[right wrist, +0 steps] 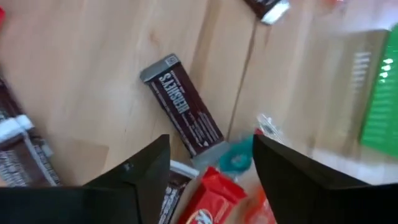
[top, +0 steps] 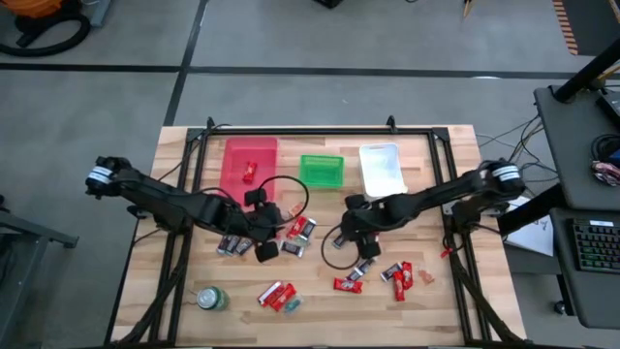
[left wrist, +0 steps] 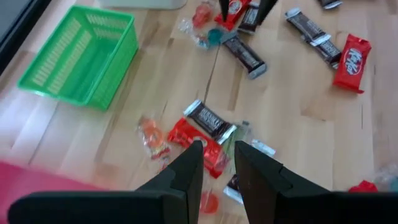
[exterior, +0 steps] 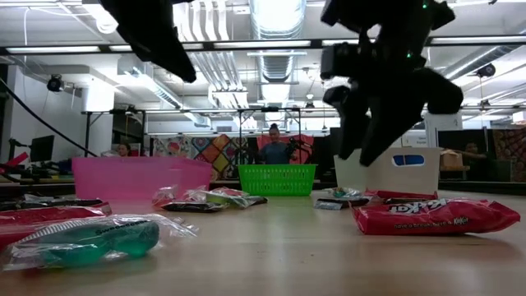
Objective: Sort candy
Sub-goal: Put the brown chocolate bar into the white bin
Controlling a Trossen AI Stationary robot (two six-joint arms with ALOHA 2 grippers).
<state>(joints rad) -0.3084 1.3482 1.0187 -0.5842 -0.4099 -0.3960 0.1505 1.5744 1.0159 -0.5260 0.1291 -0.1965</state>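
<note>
The candy lies scattered over the wooden table (top: pixel 320 310): a small heap of red and dark wrappers (top: pixel 298 231) at the middle, and more red ones (top: pixel 399 278) toward the near right. My left gripper (top: pixel 281 231) hangs well above the heap, its fingers a little apart (left wrist: pixel 217 168) over a red wrapper (left wrist: pixel 198 140) and a dark one (left wrist: pixel 208 119). My right gripper (top: pixel 351 233) hangs half open (right wrist: pixel 211 158) above a dark brown bar (right wrist: pixel 183 113), a teal sweet (right wrist: pixel 239 155) and a red wrapper (right wrist: pixel 211 194), clear of the table (exterior: pixel 367 152).
Three trays stand in a row at the far side: pink (top: pixel 232 170) with a red sweet inside, green (top: pixel 322 170), white (top: pixel 381 167). A round green can (top: pixel 211 298) lies near the front left. Black cable loops (top: pixel 334 254) hang by both grippers.
</note>
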